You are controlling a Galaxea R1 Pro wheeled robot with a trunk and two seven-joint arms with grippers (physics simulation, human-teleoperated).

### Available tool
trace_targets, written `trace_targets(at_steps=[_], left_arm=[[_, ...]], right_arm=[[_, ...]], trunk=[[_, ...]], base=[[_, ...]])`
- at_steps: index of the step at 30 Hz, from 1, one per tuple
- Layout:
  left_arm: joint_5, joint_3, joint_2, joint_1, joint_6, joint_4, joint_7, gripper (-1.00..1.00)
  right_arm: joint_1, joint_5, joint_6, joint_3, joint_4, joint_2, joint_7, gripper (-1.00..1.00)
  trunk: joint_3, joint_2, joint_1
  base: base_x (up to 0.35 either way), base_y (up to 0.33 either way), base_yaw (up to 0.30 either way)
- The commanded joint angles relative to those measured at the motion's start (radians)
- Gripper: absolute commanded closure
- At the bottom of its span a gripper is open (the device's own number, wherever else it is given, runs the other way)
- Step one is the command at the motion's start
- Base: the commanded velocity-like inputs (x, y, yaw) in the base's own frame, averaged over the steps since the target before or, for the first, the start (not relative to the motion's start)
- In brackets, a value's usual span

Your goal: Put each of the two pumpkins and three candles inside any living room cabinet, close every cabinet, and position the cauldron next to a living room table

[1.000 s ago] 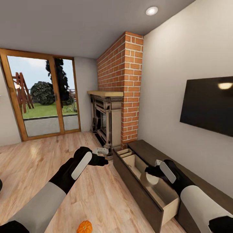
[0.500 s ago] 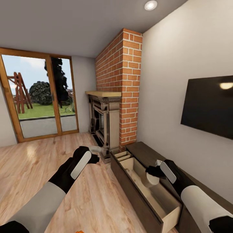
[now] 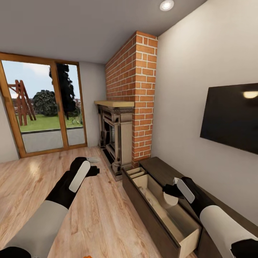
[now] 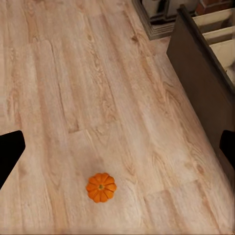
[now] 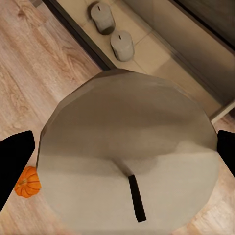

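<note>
My right gripper (image 3: 169,194) is shut on a pale grey candle (image 5: 127,156), holding it over the open drawer (image 3: 179,224) of the dark-brown cabinet (image 3: 150,211). Two more candles (image 5: 122,45) lie in that drawer. My left gripper (image 3: 94,168) hangs open above the wood floor, left of the cabinet, its fingers (image 4: 10,156) far apart with nothing between them. Below it, one orange pumpkin (image 4: 101,187) sits on the floor. The same pumpkin (image 5: 28,182) peeks out beside the held candle. The cauldron and the table are out of view.
A brick chimney (image 3: 134,96) with a fireplace (image 3: 114,143) stands just beyond the cabinet's far end. A black TV (image 3: 231,116) hangs on the wall above the cabinet. Glass patio doors (image 3: 43,111) are at the far left, across open wood floor (image 3: 93,211).
The left arm has shifted slightly left, away from the cabinet. The right gripper still holds the candle over the drawer. The view has shifted, leaving the pumpkin at the head view's lower edge.
</note>
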State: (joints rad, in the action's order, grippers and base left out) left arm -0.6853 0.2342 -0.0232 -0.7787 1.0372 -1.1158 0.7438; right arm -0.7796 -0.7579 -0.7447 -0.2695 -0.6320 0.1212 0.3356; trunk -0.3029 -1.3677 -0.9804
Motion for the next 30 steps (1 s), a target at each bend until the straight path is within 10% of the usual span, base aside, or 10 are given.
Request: trace_targets(at_steps=[1, 15, 30], left_arm=[[-0.014, 0.0, -0.001, -0.001, 0.003, -0.001, 0.01, -1.0], [-0.118, -0.012, -0.01, -0.001, 0.007, 0.004, -0.049, -1.0], [-0.128, -0.013, -0.018, -0.001, 0.007, 0.006, -0.074, -1.0]], right_arm=[[-0.001, -0.011, -0.001, -0.007, -0.002, 0.001, 0.009, 1.0], [0.0, -0.009, 0.001, -0.008, 0.004, 0.008, 0.013, 1.0], [0.0, -0.014, 0.01, -0.003, 0.03, 0.002, 0.075, 1.0]], trunk=[[-0.005, -0.008, -0.004], [-0.048, -0.106, -0.058], [-0.095, -0.211, -0.115]], base=[[0.0, 0.0, 0.0], [0.0, 0.0, 0.0], [0.0, 0.0, 0.0]])
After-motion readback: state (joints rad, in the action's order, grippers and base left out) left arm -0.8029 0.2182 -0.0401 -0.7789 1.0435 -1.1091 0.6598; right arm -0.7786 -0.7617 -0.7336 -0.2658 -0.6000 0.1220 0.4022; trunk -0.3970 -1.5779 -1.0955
